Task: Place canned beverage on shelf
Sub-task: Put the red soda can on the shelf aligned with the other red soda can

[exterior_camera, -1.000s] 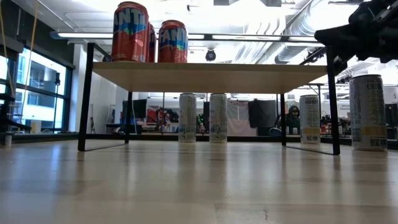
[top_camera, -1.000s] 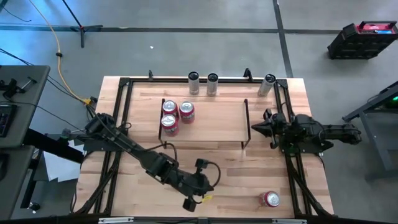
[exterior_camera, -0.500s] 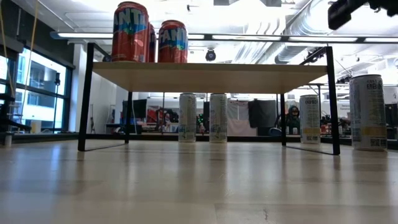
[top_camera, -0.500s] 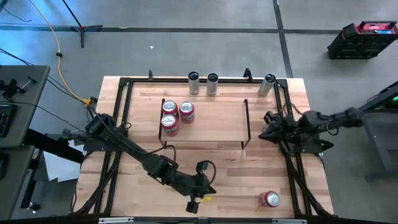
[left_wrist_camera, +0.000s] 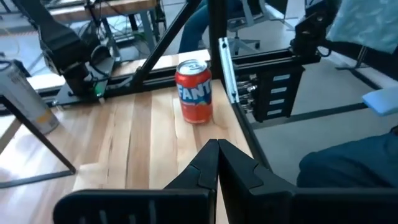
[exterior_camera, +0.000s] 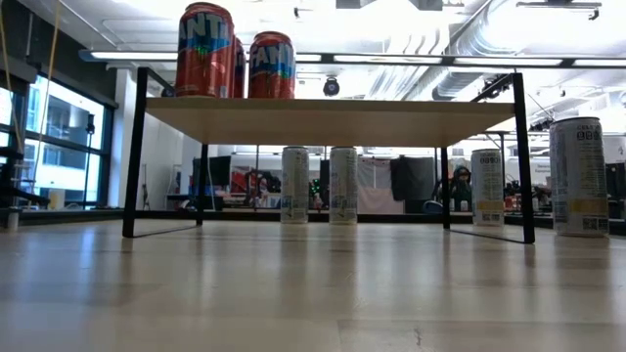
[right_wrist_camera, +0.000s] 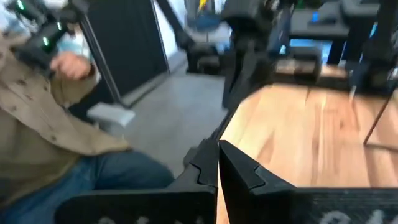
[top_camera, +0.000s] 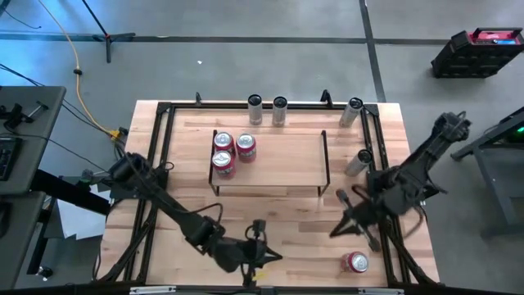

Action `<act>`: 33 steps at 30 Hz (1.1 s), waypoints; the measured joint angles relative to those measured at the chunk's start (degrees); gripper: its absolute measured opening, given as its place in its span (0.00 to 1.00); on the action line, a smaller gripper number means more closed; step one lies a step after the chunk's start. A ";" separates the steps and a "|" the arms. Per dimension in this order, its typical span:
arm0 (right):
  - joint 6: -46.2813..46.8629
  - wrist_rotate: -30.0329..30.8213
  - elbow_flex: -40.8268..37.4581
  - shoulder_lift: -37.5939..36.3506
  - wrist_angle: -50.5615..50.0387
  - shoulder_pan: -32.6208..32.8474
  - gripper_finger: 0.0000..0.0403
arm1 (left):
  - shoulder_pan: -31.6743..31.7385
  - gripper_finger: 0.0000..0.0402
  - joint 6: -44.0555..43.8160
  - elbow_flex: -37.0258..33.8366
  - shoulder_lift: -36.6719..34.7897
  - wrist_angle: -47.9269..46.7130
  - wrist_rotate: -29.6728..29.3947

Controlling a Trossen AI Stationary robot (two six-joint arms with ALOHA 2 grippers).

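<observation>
The shelf [top_camera: 270, 160] stands mid-table on its black wire legs; three red cans [top_camera: 232, 152] stand on its left end and also show in the low view [exterior_camera: 205, 51]. A further red Fanta can [top_camera: 356, 262] stands upright on the table near the front right corner; it also shows in the left wrist view [left_wrist_camera: 194, 92]. My left gripper [top_camera: 266, 260] is shut and empty near the front edge, pointing at that can from its left. My right gripper [top_camera: 337, 228] is shut and empty above the table, up and left of the can. Neither gripper shows in the low view.
Slim silver cans stand along the far edge [top_camera: 255, 107] [top_camera: 280, 107] [top_camera: 354, 109], and one [top_camera: 359, 161] stands right of the shelf. Black rails [top_camera: 385, 238] run along the table's sides. A seated person [right_wrist_camera: 56, 124] shows beyond the table in the right wrist view.
My right gripper has swung from beside the shelf's right end toward the table's near edge, rising out of the low view and turning to point near-left; the silver can it covered now shows. My left gripper has moved a little toward the near edge.
</observation>
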 joint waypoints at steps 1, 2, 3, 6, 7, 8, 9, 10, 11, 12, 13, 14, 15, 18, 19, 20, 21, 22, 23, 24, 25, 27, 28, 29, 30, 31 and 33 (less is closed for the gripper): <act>1.16 1.28 1.92 1.63 -2.29 1.33 0.00 | -0.55 0.00 0.08 0.00 0.00 0.34 -0.34; 2.74 2.55 3.88 3.17 -4.92 2.54 0.00 | -1.06 0.00 0.06 0.00 0.01 0.67 -0.54; 4.41 3.81 5.70 4.68 -7.42 3.67 0.00 | -1.51 0.00 0.00 0.00 0.11 1.03 -0.59; 9.65 7.64 11.19 9.77 -14.48 6.88 0.00 | -3.09 0.00 -0.90 0.04 0.72 1.16 -1.08; 10.92 8.06 13.04 11.65 -16.27 7.79 0.00 | -3.56 0.00 -1.76 0.04 0.98 1.16 -1.52; 12.07 8.30 14.91 13.42 -17.60 8.58 0.00 | -4.08 0.00 -2.73 0.04 1.05 0.92 -2.29; 13.14 8.30 16.85 15.17 -19.12 9.21 0.00 | -4.62 0.00 -3.56 0.02 1.05 0.86 -3.05; 14.04 8.32 18.69 16.90 -20.69 9.71 0.00 | -5.10 0.00 -4.25 0.02 1.05 1.11 -3.61; 14.94 8.30 20.49 18.41 -22.51 10.19 0.00 | -5.59 0.00 -4.71 0.04 1.05 1.23 -4.24; 15.65 8.32 22.08 19.83 -24.50 10.59 0.00 | -6.07 0.00 -4.96 0.04 1.05 1.19 -4.95; 16.55 8.32 23.43 21.09 -26.37 11.01 0.00 | -6.53 0.00 -4.94 0.04 1.05 1.20 -5.71; 17.52 8.33 24.70 22.32 -28.28 11.43 0.00 | -6.99 0.00 -4.80 0.04 1.05 1.41 -6.51; 18.73 8.36 25.81 23.46 -30.06 11.84 0.00 | -7.38 0.00 -4.51 0.04 1.08 2.13 -7.18; 23.27 7.25 29.21 26.68 -35.09 12.91 0.02 | -8.16 0.00 -4.23 0.13 2.21 4.67 -8.10; 25.35 6.70 30.47 27.71 -36.88 13.11 0.04 | -8.31 0.00 -4.00 0.11 2.95 5.26 -8.23; 27.67 5.83 31.76 28.72 -38.69 13.30 0.06 | -8.47 0.00 -4.02 0.11 3.74 6.15 -8.19; 30.15 5.22 33.02 29.71 -41.22 13.49 0.10 | -8.53 0.00 -4.02 0.09 4.59 7.17 -8.21; 32.58 4.53 34.19 30.67 -43.95 13.59 0.14 | -8.56 0.00 -4.02 0.09 5.40 8.30 -8.24; 34.86 4.01 35.52 31.72 -46.68 13.70 0.18 | -8.56 0.00 -3.94 0.09 6.23 9.32 -8.45; 37.19 2.99 36.80 32.74 -49.07 13.81 0.23 | -8.53 0.00 -3.96 0.09 7.12 10.58 -8.56; 39.39 1.93 37.93 33.68 -51.30 13.81 0.28 | -8.50 0.00 -3.97 0.09 7.89 11.25 -8.60; 43.51 -1.01 39.98 35.51 -55.44 13.79 0.39 | -8.31 0.00 -4.39 0.09 9.48 12.94 -8.61; 45.19 -2.68 40.85 36.44 -56.77 13.79 0.44 | -8.20 0.00 -4.47 0.08 10.13 13.62 -8.68; 46.66 -4.31 41.59 37.44 -58.01 13.79 0.50 | -8.06 0.00 -4.52 0.07 10.64 14.29 -8.69; 47.79 -5.83 42.14 38.35 -59.49 13.79 0.55 | -8.03 0.00 -4.55 0.07 11.14 14.94 -8.67; 48.60 -7.15 42.71 39.25 -60.76 13.79 0.60 | -8.01 0.00 -4.71 0.07 11.49 15.42 -8.76; 49.43 -9.19 43.63 41.00 -62.11 13.79 0.69 | -8.01 0.00 -5.02 0.07 11.93 15.77 -8.76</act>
